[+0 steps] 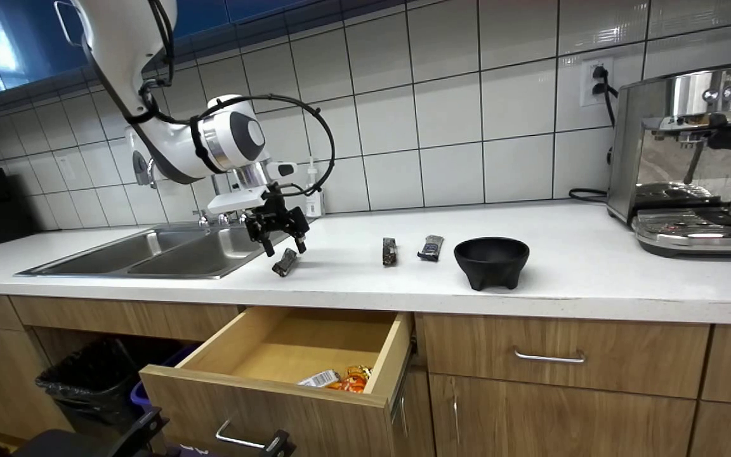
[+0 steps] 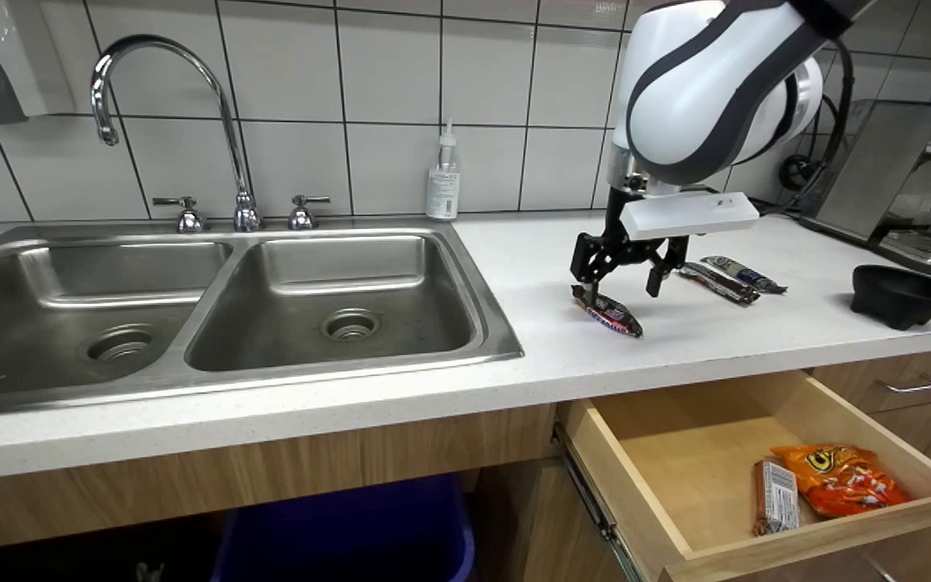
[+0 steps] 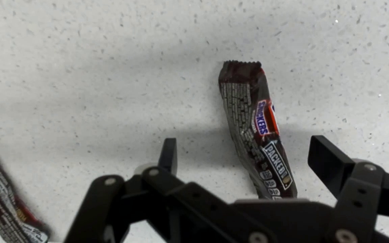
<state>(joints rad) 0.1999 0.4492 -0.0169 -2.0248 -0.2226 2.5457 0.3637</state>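
Zero bars were in the grip: we found the tool (image 2: 623, 289) spread wide over the surface (image 1: 353, 279), above a Snickers bar (image 3: 257, 135) lying there. In the wrist view the bar lay between the two fingertips (image 3: 329, 162), a gap showing on either side; their exact height we could not tell. By our reading, positioning was largely done and the grasp not yet made. Farther off, two more wrapped bars (image 1: 389, 252) lay next to each other, untouched, near a black footed bowl (image 1: 492, 261). Below, the drawer (image 2: 684, 436) stood pulled out; we noted an orange packet (image 2: 841, 478) and a barcoded package (image 2: 777, 497) inside it.
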